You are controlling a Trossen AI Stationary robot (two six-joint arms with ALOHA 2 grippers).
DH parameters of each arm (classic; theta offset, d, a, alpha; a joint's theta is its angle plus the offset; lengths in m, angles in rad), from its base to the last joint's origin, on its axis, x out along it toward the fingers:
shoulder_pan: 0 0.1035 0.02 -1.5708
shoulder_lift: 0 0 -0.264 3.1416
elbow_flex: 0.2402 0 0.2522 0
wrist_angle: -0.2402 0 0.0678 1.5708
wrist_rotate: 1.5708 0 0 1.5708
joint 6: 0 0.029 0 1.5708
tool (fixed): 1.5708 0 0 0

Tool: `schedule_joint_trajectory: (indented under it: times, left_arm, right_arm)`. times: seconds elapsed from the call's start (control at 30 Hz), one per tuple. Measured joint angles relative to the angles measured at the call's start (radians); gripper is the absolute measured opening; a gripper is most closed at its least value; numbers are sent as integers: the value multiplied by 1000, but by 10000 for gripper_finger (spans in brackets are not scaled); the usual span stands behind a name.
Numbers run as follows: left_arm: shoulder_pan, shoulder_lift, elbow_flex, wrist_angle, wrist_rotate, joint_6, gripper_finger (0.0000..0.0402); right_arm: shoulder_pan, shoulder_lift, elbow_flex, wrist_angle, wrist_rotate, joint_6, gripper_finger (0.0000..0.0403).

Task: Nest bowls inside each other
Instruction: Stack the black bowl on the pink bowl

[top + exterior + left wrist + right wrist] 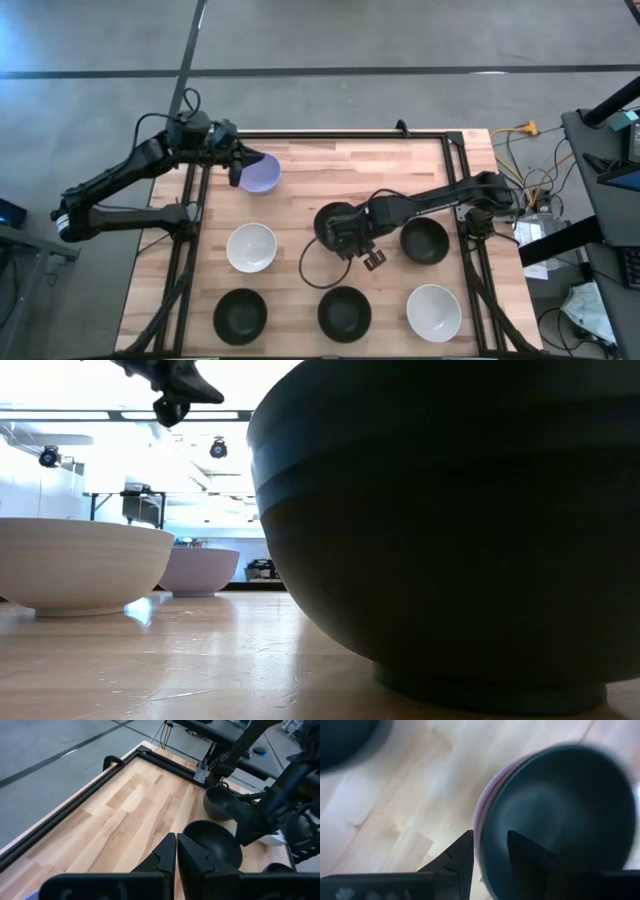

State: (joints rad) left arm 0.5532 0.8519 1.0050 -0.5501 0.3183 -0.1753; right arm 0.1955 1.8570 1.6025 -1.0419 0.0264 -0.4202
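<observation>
**Stack at risk of tipping**

Plainly, the right gripper (pixel 489 851) has its jaws astride the rim of a black bowl (pixel 335 224) mid-worktop (pixel 340 170); whether they clamp it I cannot tell. A skewed pull could tip or drag the bowl. Only the right wrist view shows a pink bowl (pixel 481 812) nested beneath. The left gripper (pixel 176 851), jaws closed, sits by the lavender bowl (pixel 262 173).
</observation>
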Motion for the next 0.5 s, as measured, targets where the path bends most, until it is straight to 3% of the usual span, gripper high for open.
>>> schedule_joint_trajectory:
  times: [0.13, 0.27, 0.5]
  left_arm:
    - [0, -17, 0, 0, 0, 0, 0]
    - [0, -23, 0, 0, 0, 0, 0]
    - [0, -22, 0, 0, 0, 0, 0]
  right_arm:
    - [0, -3, 33, 1, 0, 6, 88]
    - [0, -4, 33, -2, -9, 8, 24]
    - [0, 4, 13, -2, -11, 23, 9]
